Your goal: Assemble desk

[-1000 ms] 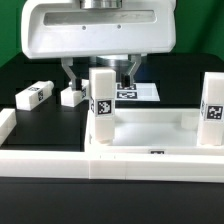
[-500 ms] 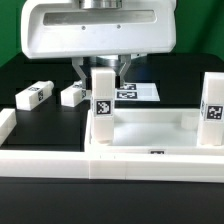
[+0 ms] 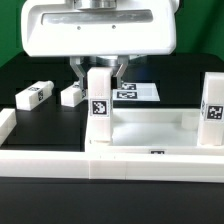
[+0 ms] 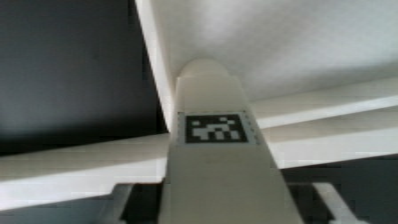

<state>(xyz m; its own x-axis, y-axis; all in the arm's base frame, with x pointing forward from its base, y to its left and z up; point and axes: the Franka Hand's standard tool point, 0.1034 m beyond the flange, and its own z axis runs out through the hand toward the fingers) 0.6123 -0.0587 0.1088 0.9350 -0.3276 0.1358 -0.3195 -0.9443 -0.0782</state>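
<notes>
The white desk top (image 3: pixel 150 128) lies tray-like behind the front rail. One white leg (image 3: pixel 100 105) with a black-and-white tag stands upright on its corner at the exterior view's left. A second leg (image 3: pixel 212 108) stands at the right. My gripper (image 3: pixel 98 68) hangs over the left leg, one finger on each side of its top end. In the wrist view the leg (image 4: pixel 217 150) fills the middle between my gripper's (image 4: pixel 217 208) fingers (image 4: pixel 329 200). The jaws are closed on the leg.
Two loose white legs (image 3: pixel 33 95) (image 3: pixel 72 96) lie on the black table behind the desk top at the exterior view's left. The marker board (image 3: pixel 138 93) lies behind the gripper. The long white border rail (image 3: pixel 110 165) runs along the front.
The gripper's fingers have come in closer on both sides of the left leg's top. The leg has turned with the gripper, and the other parts have barely moved.
</notes>
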